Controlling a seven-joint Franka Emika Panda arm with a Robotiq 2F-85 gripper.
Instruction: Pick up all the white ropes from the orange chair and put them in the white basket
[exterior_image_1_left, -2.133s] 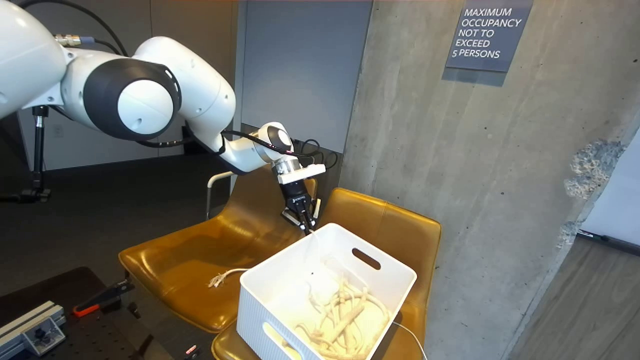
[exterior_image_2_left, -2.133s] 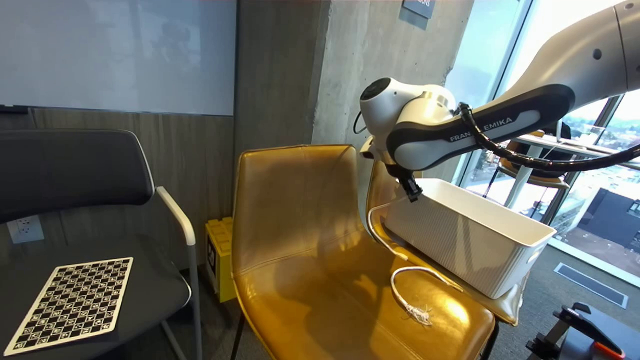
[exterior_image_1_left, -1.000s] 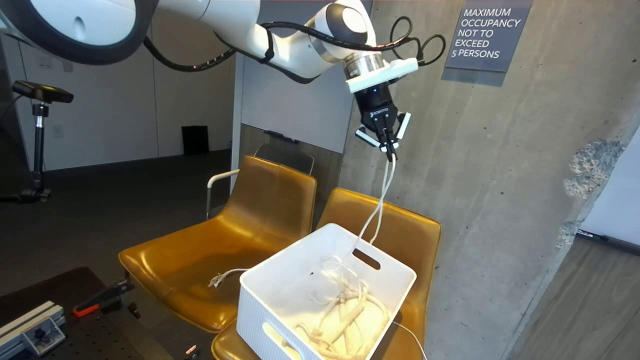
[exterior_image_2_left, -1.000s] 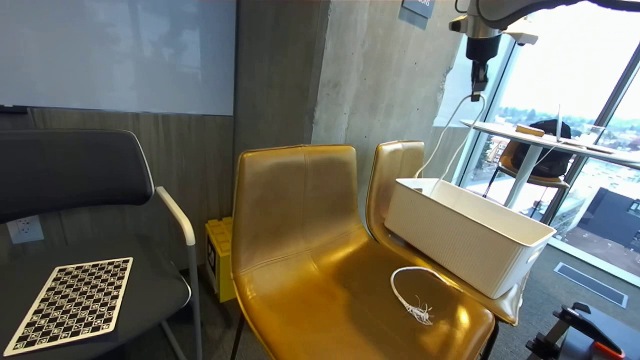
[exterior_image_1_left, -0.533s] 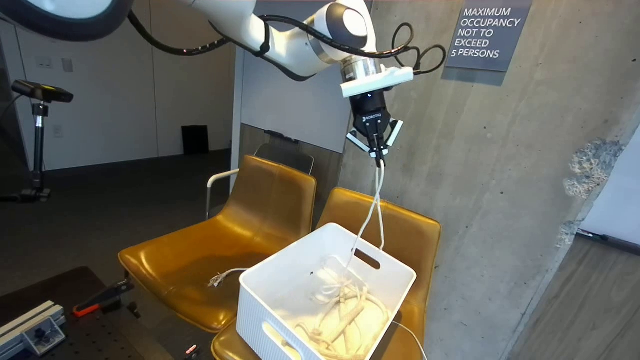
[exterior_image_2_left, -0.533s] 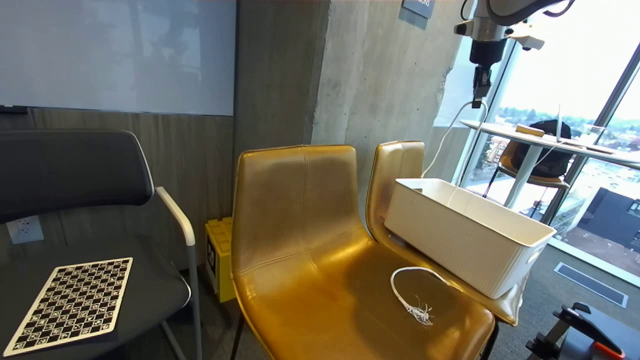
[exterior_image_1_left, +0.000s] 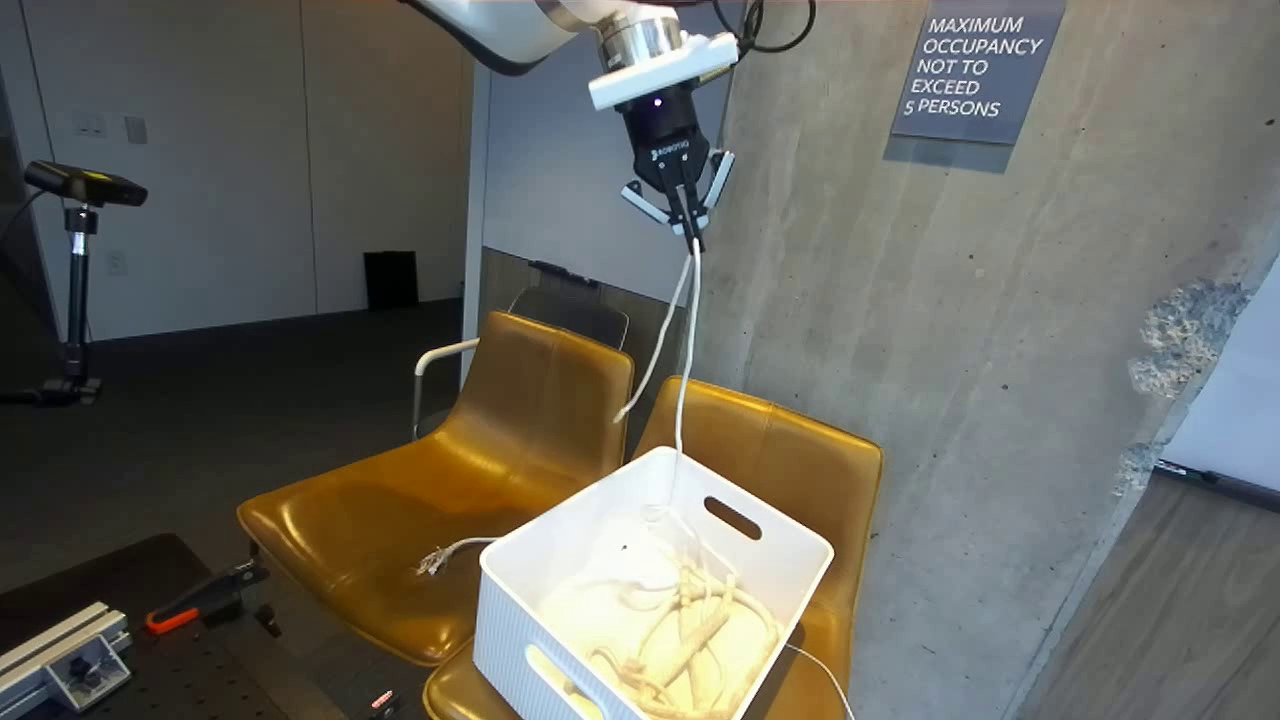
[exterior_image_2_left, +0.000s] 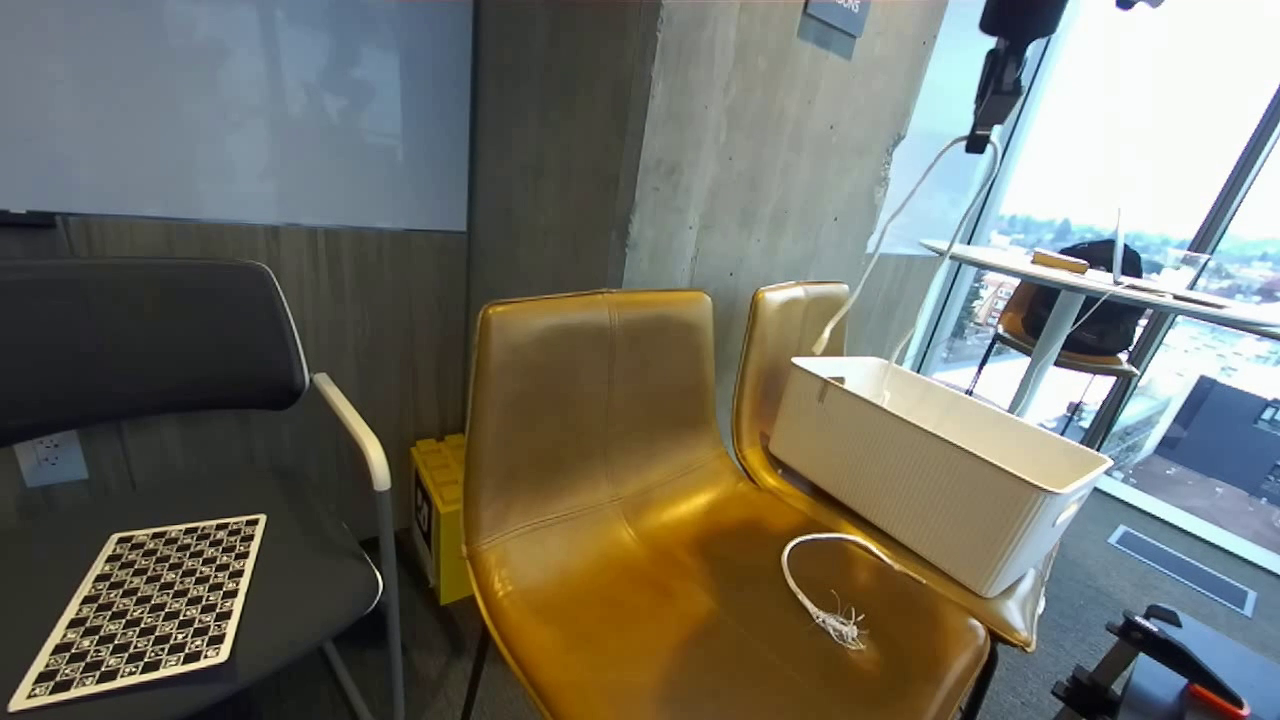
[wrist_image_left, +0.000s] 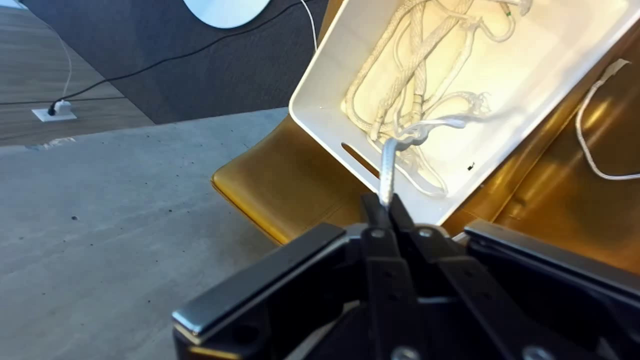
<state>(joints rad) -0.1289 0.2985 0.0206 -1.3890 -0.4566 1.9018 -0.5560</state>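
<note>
A bare concrete wall (exterior_image_1_left: 980, 330) is the largest thing in sight. In front of it stands the orange chair (exterior_image_2_left: 690, 540), glossy and curved, and just beside that a matching second chair (exterior_image_1_left: 790, 455). A dark grey chair (exterior_image_2_left: 140, 340) shows in an exterior view. The robot arm (exterior_image_1_left: 500, 30) shows at the top edge, mostly out of frame. The white basket (exterior_image_2_left: 900, 470) rests on the second chair's seat, one oblong handle cut-out facing the backrest. A yellow box (exterior_image_2_left: 440, 520) stands behind and between the dark grey chair and the orange chair, and a checkered board (exterior_image_2_left: 150, 600) lies on the dark grey seat. The gripper (exterior_image_1_left: 694, 240) hangs well above the basket's rim, pointing down, its fingers pinched together on a doubled white rope (exterior_image_1_left: 690, 340). That rope falls in two strands: one drops into the basket, the other ends in mid-air. More white ropes (exterior_image_1_left: 693, 645) lie in a loose tangle of loops on the basket's floor. On the orange chair's seat, apart from the basket, a frayed rope (exterior_image_2_left: 787, 570) lies in a curve, its ragged tip farther from the basket than its other end. A thin white cord (exterior_image_1_left: 820, 665) shows beside the basket in an exterior view.
</note>
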